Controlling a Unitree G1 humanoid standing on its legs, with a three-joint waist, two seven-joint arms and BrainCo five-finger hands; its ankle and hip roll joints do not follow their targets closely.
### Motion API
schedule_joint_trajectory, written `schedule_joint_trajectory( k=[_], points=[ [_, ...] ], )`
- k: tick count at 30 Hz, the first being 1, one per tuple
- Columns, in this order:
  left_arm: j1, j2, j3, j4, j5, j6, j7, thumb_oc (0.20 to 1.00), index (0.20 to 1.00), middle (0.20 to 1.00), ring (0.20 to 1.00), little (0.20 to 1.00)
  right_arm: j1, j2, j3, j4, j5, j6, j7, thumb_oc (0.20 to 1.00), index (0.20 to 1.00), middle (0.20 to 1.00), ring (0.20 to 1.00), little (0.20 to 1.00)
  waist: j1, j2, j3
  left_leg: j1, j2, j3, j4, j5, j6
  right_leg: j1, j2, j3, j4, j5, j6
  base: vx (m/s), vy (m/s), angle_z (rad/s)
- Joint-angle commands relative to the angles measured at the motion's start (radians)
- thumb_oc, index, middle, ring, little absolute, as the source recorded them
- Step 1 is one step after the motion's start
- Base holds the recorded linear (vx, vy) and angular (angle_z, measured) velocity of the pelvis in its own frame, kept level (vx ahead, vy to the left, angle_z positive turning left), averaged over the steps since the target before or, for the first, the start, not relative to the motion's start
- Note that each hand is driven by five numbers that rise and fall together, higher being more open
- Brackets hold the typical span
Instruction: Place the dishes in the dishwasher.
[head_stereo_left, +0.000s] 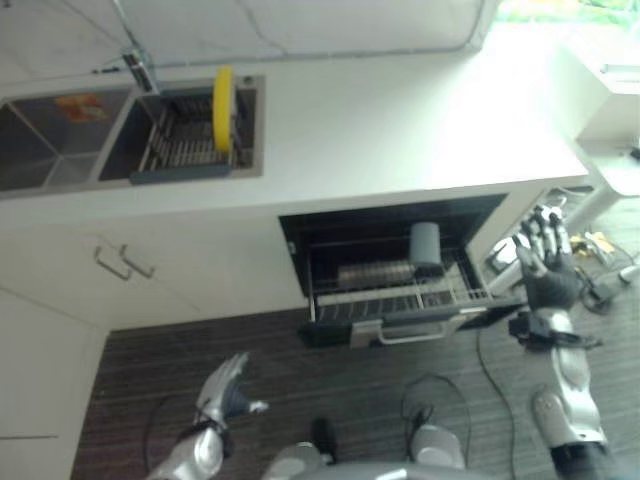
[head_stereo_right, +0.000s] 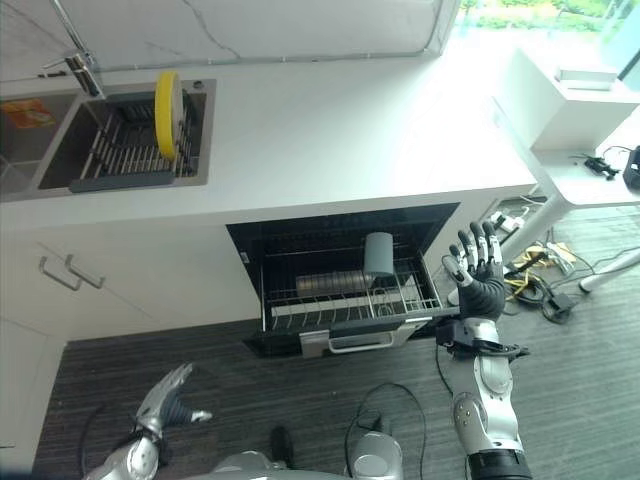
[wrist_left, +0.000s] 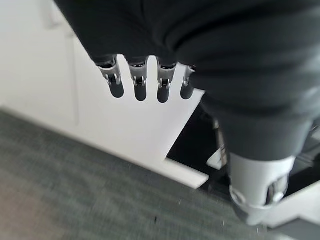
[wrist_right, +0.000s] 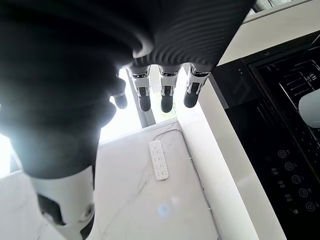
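Note:
A yellow plate (head_stereo_left: 223, 108) stands on edge in the drying rack (head_stereo_left: 185, 140) inside the sink. Below the counter the dishwasher (head_stereo_left: 400, 265) is open with its wire rack (head_stereo_right: 350, 300) pulled out. A grey cup (head_stereo_right: 379, 254) stands upside down in that rack, beside a ribbed, brownish thing lying on its side. My right hand (head_stereo_right: 478, 278) is raised at the rack's right end, fingers spread, holding nothing. My left hand (head_stereo_left: 225, 392) hangs low over the floor at the lower left, fingers straight (wrist_left: 140, 82) and empty.
A white counter (head_stereo_left: 400, 120) runs above the dishwasher, with a tap (head_stereo_left: 135, 60) behind the sink. White cabinet doors with metal handles (head_stereo_left: 122, 262) stand left of the dishwasher. A white side table (head_stereo_right: 575, 110) and a cable tangle (head_stereo_right: 540, 270) lie to the right.

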Motion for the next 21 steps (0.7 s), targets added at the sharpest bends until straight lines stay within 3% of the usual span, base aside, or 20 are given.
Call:
schedule_joint_trajectory(
  k=[1, 4, 6, 10, 13, 14, 16, 18, 19, 20, 21],
  points=[
    [-0.035, -0.014, 0.042, -0.016, -0.119, -0.018, 0.020, 1.000, 1.000, 1.000, 1.000, 1.000, -0.052, -0.068, -0.029, -0.055, -0.022, -0.042, -0.046, 1.000, 1.000, 1.000, 1.000, 1.000, 0.018, 0.029, -0.015, -0.025, 0.018, -0.083, 0.052, -0.096, -0.032, 0.044, 0.111, 0.035, 0.048, -0.148, -0.068, -0.02, 0.012, 0.29],
    [-0.004, -0.056, 0.091, 0.025, -0.241, 0.014, 0.031, 1.000, 1.000, 1.000, 1.000, 1.000, -0.059, -0.082, -0.029, -0.048, -0.022, -0.035, -0.046, 1.000, 1.000, 1.000, 1.000, 1.000, 0.025, 0.021, -0.016, -0.035, -0.003, -0.111, 0.059, -0.090, -0.039, 0.074, 0.181, 0.063, -0.001, -0.191, -0.112, 0.02, -0.036, 0.22],
    [0.004, -0.086, 0.135, 0.068, -0.346, 0.035, 0.012, 1.000, 1.000, 1.000, 1.000, 1.000, -0.059, -0.084, -0.035, -0.043, -0.034, -0.021, -0.045, 1.000, 1.000, 1.000, 1.000, 1.000, 0.026, 0.015, -0.015, -0.047, -0.016, -0.146, 0.079, -0.090, -0.047, 0.098, 0.201, 0.085, -0.056, -0.201, -0.131, 0.03, -0.106, 0.36],
    [0.014, -0.138, 0.198, 0.121, -0.461, 0.041, -0.025, 1.000, 1.000, 1.000, 1.000, 1.000, -0.058, -0.096, -0.045, -0.037, -0.038, -0.007, -0.054, 1.000, 1.000, 1.000, 1.000, 1.000, 0.029, -0.001, -0.019, -0.044, -0.017, -0.165, 0.099, -0.091, -0.060, 0.121, 0.216, 0.087, -0.114, -0.183, -0.144, 0.02, -0.156, 0.43],
    [0.008, -0.175, 0.230, 0.144, -0.546, 0.076, -0.111, 1.000, 1.000, 1.000, 1.000, 1.000, -0.039, -0.103, -0.063, -0.053, -0.044, 0.015, -0.045, 1.000, 1.000, 1.000, 1.000, 1.000, 0.012, -0.032, -0.011, -0.089, -0.017, -0.119, 0.275, -0.157, -0.067, 0.132, 0.200, 0.074, -0.124, -0.172, -0.161, 0.02, -0.106, 0.29],
    [0.002, -0.183, 0.233, 0.148, -0.574, 0.094, -0.146, 1.000, 1.000, 1.000, 1.000, 1.000, -0.033, -0.107, -0.065, -0.052, -0.039, 0.014, -0.045, 1.000, 1.000, 1.000, 1.000, 1.000, 0.011, -0.041, -0.003, -0.120, -0.004, -0.115, 0.324, -0.158, -0.076, 0.139, 0.194, 0.075, -0.125, -0.167, -0.165, 0.06, -0.023, 0.23],
    [-0.012, -0.196, 0.240, 0.165, -0.623, 0.153, -0.234, 1.000, 1.000, 1.000, 1.000, 1.000, -0.037, -0.106, -0.063, -0.039, -0.026, 0.008, -0.041, 1.000, 1.000, 1.000, 1.000, 1.000, 0.010, -0.042, 0.006, -0.166, 0.042, -0.137, 0.328, -0.100, -0.106, 0.157, 0.203, 0.096, -0.132, -0.168, -0.168, 0.13, 0.080, 0.27],
    [-0.027, -0.211, 0.246, 0.190, -0.651, 0.188, -0.301, 1.000, 1.000, 1.000, 1.000, 1.000, -0.051, -0.114, -0.059, -0.036, -0.032, 0.016, -0.030, 1.000, 1.000, 1.000, 1.000, 1.000, 0.017, -0.031, 0.002, -0.198, 0.095, -0.223, 0.246, 0.000, -0.142, 0.178, 0.212, 0.147, -0.143, -0.182, -0.166, 0.25, 0.267, -0.06],
    [-0.031, -0.212, 0.244, 0.200, -0.661, 0.200, -0.315, 1.000, 1.000, 1.000, 1.000, 1.000, -0.059, -0.119, -0.058, -0.039, -0.035, 0.026, -0.027, 1.000, 1.000, 1.000, 1.000, 1.000, 0.019, -0.026, 0.002, -0.203, 0.111, -0.250, 0.226, 0.026, -0.152, 0.184, 0.211, 0.162, -0.143, -0.189, -0.166, 0.47, 0.687, -1.02],
    [-0.050, -0.208, 0.243, 0.234, -0.670, 0.257, -0.411, 1.000, 1.000, 1.000, 1.000, 1.000, -0.077, -0.148, -0.071, -0.062, -0.031, 0.063, -0.041, 1.000, 1.000, 1.000, 1.000, 1.000, 0.000, -0.005, -0.002, -0.193, 0.155, -0.260, 0.184, 0.034, -0.160, 0.186, 0.184, 0.182, -0.120, -0.212, -0.157, 0.38, 0.598, -1.25],
    [-0.053, -0.208, 0.243, 0.236, -0.668, 0.256, -0.416, 1.000, 1.000, 1.000, 1.000, 1.000, -0.075, -0.150, -0.075, -0.064, -0.029, 0.065, -0.042, 1.000, 1.000, 1.000, 1.000, 1.000, -0.004, -0.004, -0.002, -0.188, 0.159, -0.249, 0.182, 0.030, -0.160, 0.186, 0.179, 0.178, -0.116, -0.214, -0.156, 0.44, 0.746, -1.40]
  ],
)
